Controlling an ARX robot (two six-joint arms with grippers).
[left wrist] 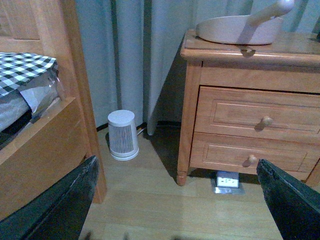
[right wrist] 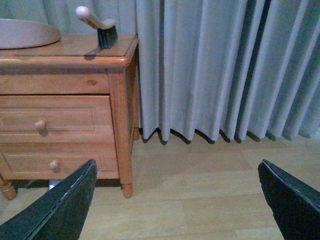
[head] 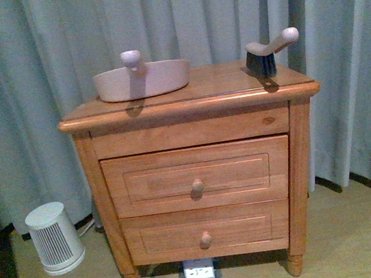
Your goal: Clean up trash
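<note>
No crumpled white wad of trash shows in any view; it is hidden or out of view. A pinkish dustpan [head: 141, 80] sits on the left of the wooden nightstand top [head: 219, 84], and a hand brush [head: 267, 53] with dark bristles stands on its right. The dustpan [left wrist: 240, 29] also shows in the left wrist view, and the brush [right wrist: 98, 26] in the right wrist view. My left gripper [left wrist: 177, 202] is open and empty above the floor in front of the nightstand. My right gripper [right wrist: 175, 202] is open and empty above the floor to the nightstand's right. Neither arm shows in the front view.
The nightstand has two shut drawers [head: 198, 177]. A small white ribbed heater [head: 53, 238] stands on the floor to its left. A floor socket plate [head: 199, 273] lies under it. A wooden bed frame [left wrist: 45, 145] with checked bedding stands at far left. Grey curtains [right wrist: 215, 70] hang behind.
</note>
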